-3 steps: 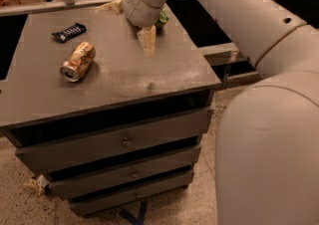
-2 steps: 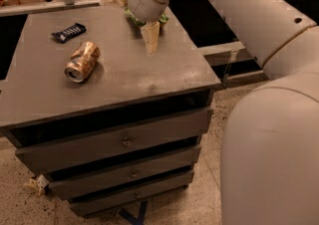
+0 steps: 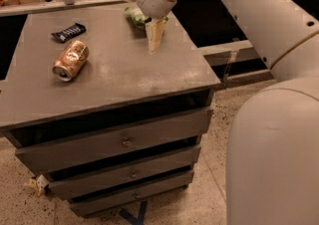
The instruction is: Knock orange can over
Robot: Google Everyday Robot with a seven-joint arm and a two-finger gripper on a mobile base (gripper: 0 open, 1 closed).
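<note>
Looks done already, judging by the orange can point(image 3: 70, 59) lying on its side, with the gripper point(image 3: 153, 48) wide open, empty, hovering well right of the can.

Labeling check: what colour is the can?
Golden-orange can, dark markings, camera view; gripper hovers near green bag.

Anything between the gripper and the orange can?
Nothing visible. Bare cabinet top separates the gripper, over the far right, from the orange can lying on its side at left; the snack bar wrapper sits behind it.
</note>
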